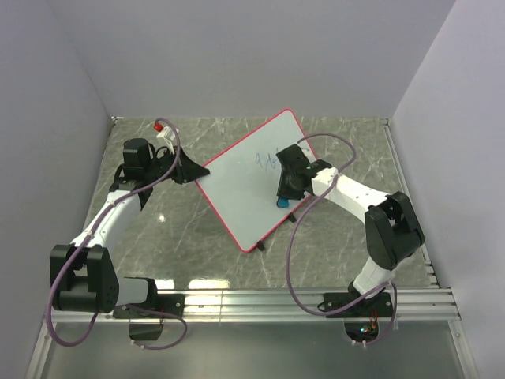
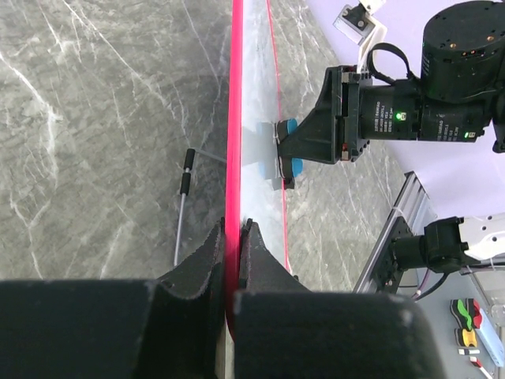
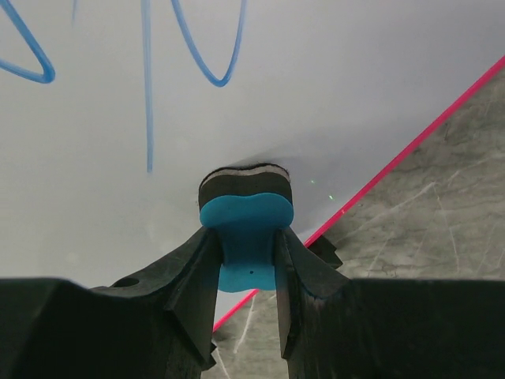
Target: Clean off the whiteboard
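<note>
The whiteboard (image 1: 245,189), white with a thin red frame, lies slantwise on the marble table with blue scribbles (image 1: 264,162) near its far part. My left gripper (image 1: 197,175) is shut on the board's left edge; in the left wrist view the red frame (image 2: 233,118) runs between the closed fingers of the left gripper (image 2: 234,237). My right gripper (image 1: 282,197) is shut on a small blue eraser (image 3: 246,229), whose dark pad presses on the white surface (image 3: 331,71) just below the scribbles (image 3: 147,87). The right gripper (image 3: 246,249) stands close to the board's near right edge.
A small red-and-white object (image 1: 163,129) sits on top of my left gripper. A black foot (image 3: 327,251) sticks out from the board's edge. An aluminium rail (image 1: 316,298) runs along the near side, and grey walls close in the left, back and right.
</note>
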You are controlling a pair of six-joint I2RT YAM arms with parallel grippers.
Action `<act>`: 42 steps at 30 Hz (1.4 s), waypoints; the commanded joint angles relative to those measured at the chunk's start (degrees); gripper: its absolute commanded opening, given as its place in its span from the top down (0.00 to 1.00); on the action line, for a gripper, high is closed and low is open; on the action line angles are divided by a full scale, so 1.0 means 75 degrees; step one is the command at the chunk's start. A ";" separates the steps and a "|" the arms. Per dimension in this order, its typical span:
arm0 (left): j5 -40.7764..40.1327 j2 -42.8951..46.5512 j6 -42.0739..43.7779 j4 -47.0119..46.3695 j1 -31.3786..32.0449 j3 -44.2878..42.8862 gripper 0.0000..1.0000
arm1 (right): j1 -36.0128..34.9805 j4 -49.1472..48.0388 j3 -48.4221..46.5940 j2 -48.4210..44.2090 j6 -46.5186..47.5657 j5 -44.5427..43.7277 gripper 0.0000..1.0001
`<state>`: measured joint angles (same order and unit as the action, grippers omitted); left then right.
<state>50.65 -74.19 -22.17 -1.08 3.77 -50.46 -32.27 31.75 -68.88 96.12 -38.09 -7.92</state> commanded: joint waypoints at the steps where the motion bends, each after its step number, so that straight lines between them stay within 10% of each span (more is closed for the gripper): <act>1: 0.0359 0.0002 0.1035 -0.0032 0.0329 0.0177 1.00 | -0.0057 -0.0390 -0.0388 -0.0031 -0.0148 -0.0010 1.00; 17: 0.0219 0.0107 0.1105 0.0027 0.0411 0.0259 1.00 | -0.0056 0.0477 -0.5356 0.1855 -0.0594 0.0635 1.00; 32: 0.0184 0.0107 0.1129 -0.0008 0.0411 0.0247 1.00 | 0.0447 -0.0471 -0.0429 -0.0169 -0.0641 0.0353 1.00; 42: 0.0160 0.0154 0.1152 -0.0032 0.0447 0.0282 1.00 | 0.0448 -0.0448 -0.1419 -0.0078 -0.0770 0.0552 1.00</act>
<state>50.06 -73.95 -21.91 -2.55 5.30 -49.52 -28.80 31.31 -72.47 96.12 -43.00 -3.77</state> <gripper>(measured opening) 0.064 0.367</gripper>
